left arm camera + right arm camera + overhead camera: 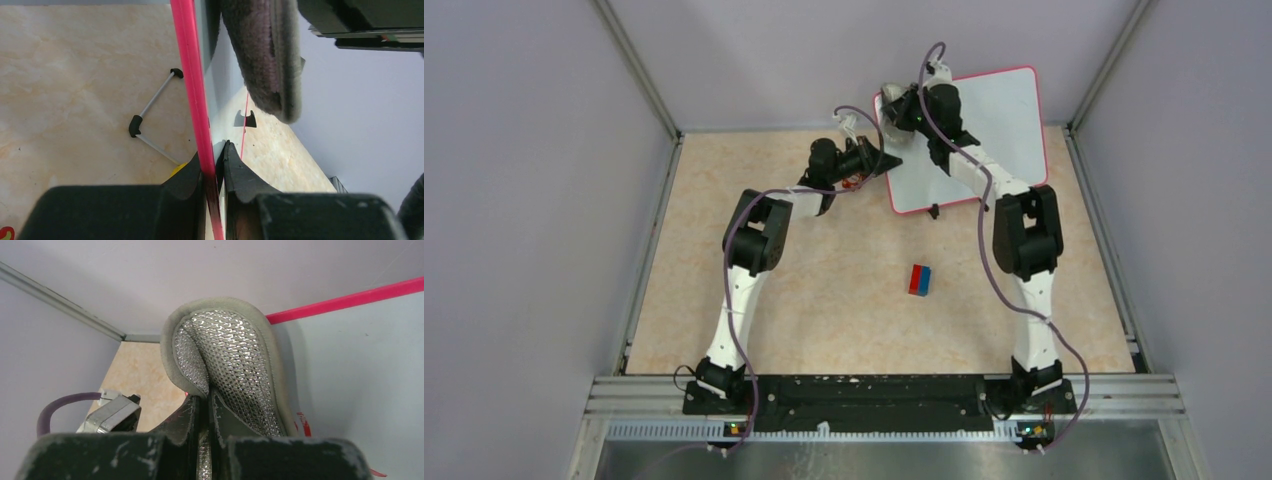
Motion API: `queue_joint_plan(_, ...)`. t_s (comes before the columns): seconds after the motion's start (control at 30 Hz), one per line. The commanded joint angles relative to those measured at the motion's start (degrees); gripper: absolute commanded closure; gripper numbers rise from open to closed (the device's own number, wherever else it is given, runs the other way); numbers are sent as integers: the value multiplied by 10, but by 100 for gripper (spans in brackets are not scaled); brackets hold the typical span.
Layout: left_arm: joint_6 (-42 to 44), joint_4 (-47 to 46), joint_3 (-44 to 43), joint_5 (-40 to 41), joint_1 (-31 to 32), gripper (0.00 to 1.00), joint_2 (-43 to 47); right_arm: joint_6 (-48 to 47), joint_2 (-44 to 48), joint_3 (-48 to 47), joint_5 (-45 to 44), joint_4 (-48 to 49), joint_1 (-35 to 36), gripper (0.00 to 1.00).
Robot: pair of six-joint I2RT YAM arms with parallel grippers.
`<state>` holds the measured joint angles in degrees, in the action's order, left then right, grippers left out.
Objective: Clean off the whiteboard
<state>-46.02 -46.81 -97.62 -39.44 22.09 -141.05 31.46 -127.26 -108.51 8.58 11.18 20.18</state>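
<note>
Erasing looks only part done — left end effector (215, 155) clamped on the whiteboard (996, 120) frame, right end effector (204, 402) pinching a pad (230, 355) — with red marks (303, 424) beside it.

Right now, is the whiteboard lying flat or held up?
Held up: the whiteboard stands tilted, left gripper jaws shut on its pink frame.

Pink-framed glossy whiteboard (1009, 115), rounded corners, tilted up at the far right, red marks near one edge.
</note>
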Motion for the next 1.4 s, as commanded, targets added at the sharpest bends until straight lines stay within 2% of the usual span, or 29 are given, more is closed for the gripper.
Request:
queue_joint_plan(0.0, 102, 48, 21, 31, -15, 100, 6, 21, 7, 53, 13, 6, -47, 100)
queue_joint_plan(0.23, 104, 50, 22, 33, -16, 100, 7, 24, 59, 161, -30, 11, -130, 100)
queue_joint_plan(0.37, 104, 50, 19, 32, -16, 100, 6, 23, 71, 177, -50, 2, -141, 100)
queue_joint_plan(0.57, 107, 53, 18, 35, -16, 100, 5, 25, 51, 140, -29, 4, -89, 100)
queue_joint_plan(0.77, 108, 56, 15, 35, -15, 100, 3, -8, 4, 32, -9, -25, 7, 100)
queue_joint_plan(0.9, 110, 57, 17, 36, -15, 100, 4, -23, -31, -46, 8, -38, 40, 100)
queue_joint_plan(1.13, 109, 54, 20, 34, -15, 100, 8, -14, -53, -65, -21, -62, 18, 100)
queue_joint_plan(1.37, 113, 56, 21, 38, -15, 100, 7, 0, -11, 8, -47, -43, -56, 100)
